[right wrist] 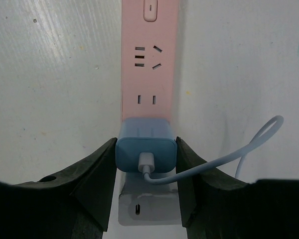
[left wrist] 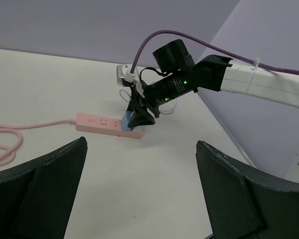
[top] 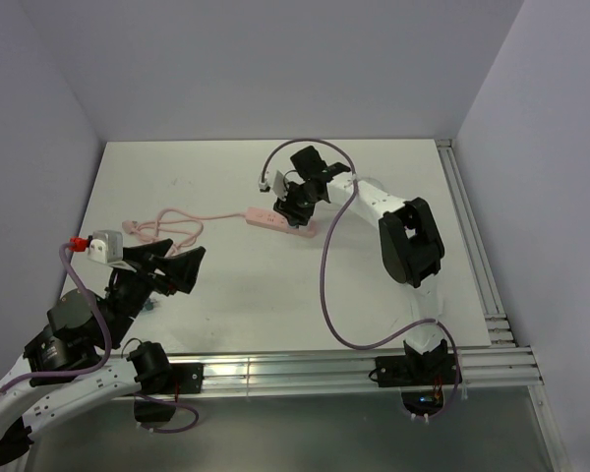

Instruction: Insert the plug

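Shows the plug (right wrist: 146,149) pinched by its sides in the right gripper (right wrist: 145,162), lower centre, squared over the pink strip (right wrist: 149,59), likely to line prongs with a socket; seating unclear. Leaves its cable (right wrist: 249,144) looping free at right. Shows the left gripper (top: 175,264) wide, empty, lower left above the worktop (top: 275,305).

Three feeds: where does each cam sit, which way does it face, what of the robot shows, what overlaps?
Top external: above and behind the bases, looking down on the table; both arms, open left gripper near-left, right gripper far-centre on the power strip.
Left wrist: on the left arm, facing across the table at the right arm; its own fingers frame the bottom.
Right wrist: looking straight down at the strip; its own fingers clamp the plug.
Shared: all three show the strip; both wrist views show the plug.
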`<state>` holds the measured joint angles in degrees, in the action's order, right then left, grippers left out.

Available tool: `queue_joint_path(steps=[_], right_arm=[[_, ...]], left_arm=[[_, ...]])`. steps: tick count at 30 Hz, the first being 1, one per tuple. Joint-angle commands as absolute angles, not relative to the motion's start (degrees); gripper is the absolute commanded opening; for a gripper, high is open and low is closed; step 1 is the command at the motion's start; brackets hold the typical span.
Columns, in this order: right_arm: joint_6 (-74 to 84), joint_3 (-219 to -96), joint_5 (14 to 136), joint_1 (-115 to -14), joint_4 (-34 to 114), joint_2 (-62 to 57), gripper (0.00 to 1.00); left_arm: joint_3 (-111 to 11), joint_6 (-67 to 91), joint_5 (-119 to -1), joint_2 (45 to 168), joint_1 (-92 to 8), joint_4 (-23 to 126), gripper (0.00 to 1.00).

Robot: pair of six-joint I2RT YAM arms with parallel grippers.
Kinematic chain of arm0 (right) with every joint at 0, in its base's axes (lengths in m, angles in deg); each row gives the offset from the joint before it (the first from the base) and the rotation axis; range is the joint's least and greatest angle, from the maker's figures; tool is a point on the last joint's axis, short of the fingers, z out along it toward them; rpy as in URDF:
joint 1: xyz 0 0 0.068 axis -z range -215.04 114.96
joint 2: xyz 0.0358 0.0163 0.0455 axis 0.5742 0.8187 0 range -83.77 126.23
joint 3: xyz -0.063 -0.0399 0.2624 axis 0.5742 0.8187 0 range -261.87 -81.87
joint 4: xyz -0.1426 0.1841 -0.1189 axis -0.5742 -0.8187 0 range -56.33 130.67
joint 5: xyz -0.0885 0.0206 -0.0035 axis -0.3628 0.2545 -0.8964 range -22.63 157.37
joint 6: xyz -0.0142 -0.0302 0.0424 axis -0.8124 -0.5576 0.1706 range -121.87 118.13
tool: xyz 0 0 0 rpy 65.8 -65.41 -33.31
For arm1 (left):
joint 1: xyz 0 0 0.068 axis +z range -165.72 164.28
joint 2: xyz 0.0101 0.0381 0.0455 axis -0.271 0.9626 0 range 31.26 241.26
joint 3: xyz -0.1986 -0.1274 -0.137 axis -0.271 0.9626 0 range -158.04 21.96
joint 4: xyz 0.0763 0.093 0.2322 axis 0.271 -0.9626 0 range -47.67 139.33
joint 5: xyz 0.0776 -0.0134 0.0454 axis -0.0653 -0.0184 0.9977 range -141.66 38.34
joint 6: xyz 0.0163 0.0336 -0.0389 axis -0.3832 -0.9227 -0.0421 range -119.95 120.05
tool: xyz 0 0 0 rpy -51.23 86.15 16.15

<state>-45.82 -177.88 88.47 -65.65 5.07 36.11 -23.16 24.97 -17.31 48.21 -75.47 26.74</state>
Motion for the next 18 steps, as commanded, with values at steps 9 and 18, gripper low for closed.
queue_joint_path(steps=[9, 18], right_arm=[[-41.7, -171.9, 82.5, -65.7, -2.0, 39.6, 0.07], [-39.5, -178.2, 82.4, -66.6, 3.0, 35.3, 0.67]], left_arm=[[-24.8, 25.4, -18.2, 48.2, -75.5, 27.0, 0.96], [-24.0, 26.9, -18.0, 49.1, -75.5, 27.5, 0.96]])
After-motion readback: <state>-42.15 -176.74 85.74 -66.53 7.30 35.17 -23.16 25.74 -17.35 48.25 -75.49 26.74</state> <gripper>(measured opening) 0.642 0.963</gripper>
